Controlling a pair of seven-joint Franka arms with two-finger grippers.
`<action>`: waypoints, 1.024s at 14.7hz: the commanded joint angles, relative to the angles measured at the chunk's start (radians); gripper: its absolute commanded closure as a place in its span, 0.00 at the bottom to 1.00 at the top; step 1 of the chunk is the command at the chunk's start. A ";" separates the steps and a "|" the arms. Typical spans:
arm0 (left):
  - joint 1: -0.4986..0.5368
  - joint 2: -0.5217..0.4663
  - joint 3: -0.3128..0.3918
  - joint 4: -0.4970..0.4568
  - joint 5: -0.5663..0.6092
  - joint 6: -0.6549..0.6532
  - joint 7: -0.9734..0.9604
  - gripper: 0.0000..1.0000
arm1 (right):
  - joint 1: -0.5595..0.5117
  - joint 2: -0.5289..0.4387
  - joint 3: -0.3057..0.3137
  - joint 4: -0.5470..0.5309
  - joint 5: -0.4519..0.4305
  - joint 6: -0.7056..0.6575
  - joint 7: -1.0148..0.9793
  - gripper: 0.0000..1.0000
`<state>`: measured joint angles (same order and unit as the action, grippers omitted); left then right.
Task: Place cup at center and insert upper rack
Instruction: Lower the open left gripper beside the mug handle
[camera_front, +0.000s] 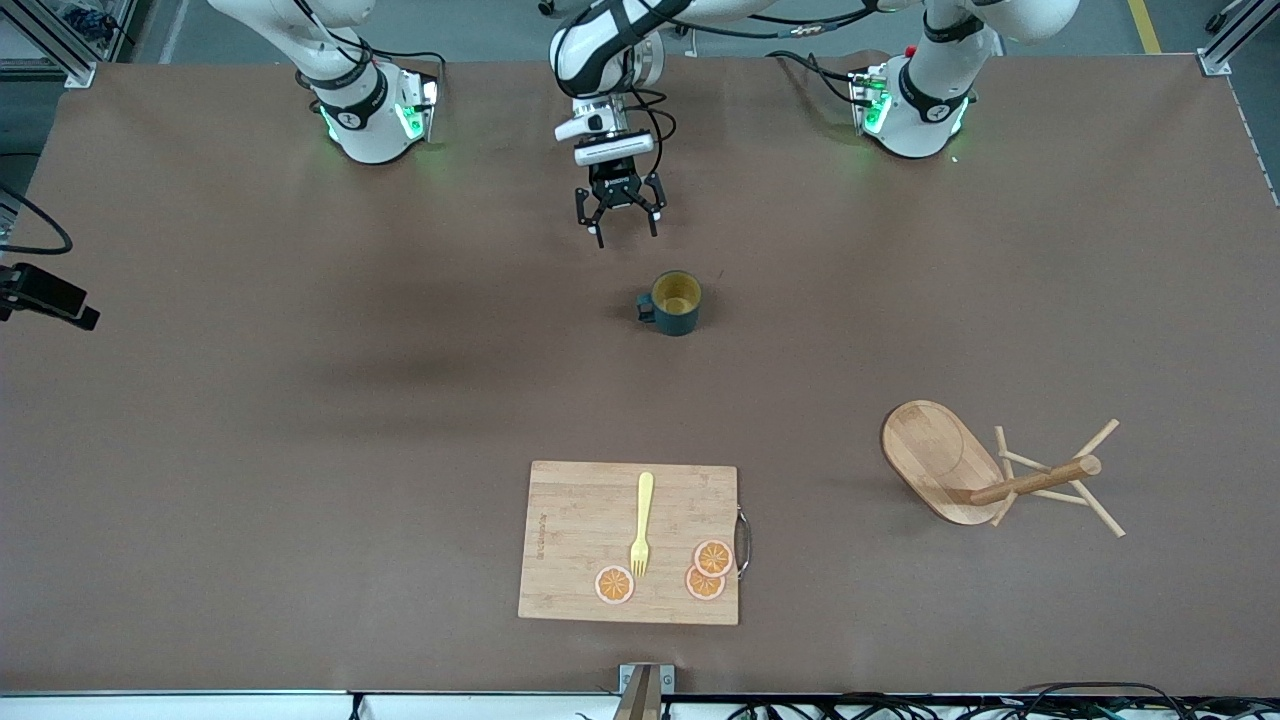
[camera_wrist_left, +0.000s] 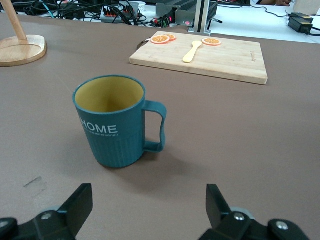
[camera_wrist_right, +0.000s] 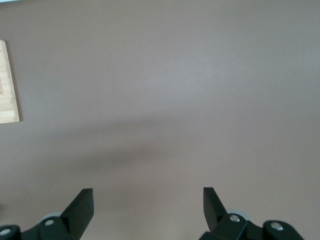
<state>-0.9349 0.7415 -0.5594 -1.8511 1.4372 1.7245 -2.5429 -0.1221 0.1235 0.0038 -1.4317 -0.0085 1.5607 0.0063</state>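
The cup (camera_front: 675, 302) stands upright, unobstructed, under the released left end effector (camera_front: 619, 212); right end effector (camera_wrist_right: 147, 207) released.

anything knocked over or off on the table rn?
No: the wooden mug tree stands upright toward the left arm's end of the table, base flat, post and pegs above the tabletop. The teal mug stands upright, and fork and orange slices sit tidily on the cutting board.

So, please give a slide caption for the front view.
Open left gripper hangs above table near upright cup; upper rack stands upright.
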 joint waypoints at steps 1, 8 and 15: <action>-0.018 0.041 0.016 0.033 0.066 -0.019 -0.003 0.00 | 0.012 -0.076 -0.007 -0.101 -0.013 0.025 -0.012 0.04; -0.124 0.104 0.165 0.041 0.199 -0.019 -0.013 0.07 | 0.026 -0.180 -0.007 -0.262 -0.015 0.130 -0.022 0.05; -0.124 0.127 0.199 0.062 0.247 -0.013 0.022 0.19 | 0.038 -0.265 -0.007 -0.380 -0.015 0.187 -0.049 0.04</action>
<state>-1.0502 0.8442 -0.3817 -1.8161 1.6528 1.7218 -2.5476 -0.0976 -0.0896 0.0040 -1.7614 -0.0085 1.7407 -0.0154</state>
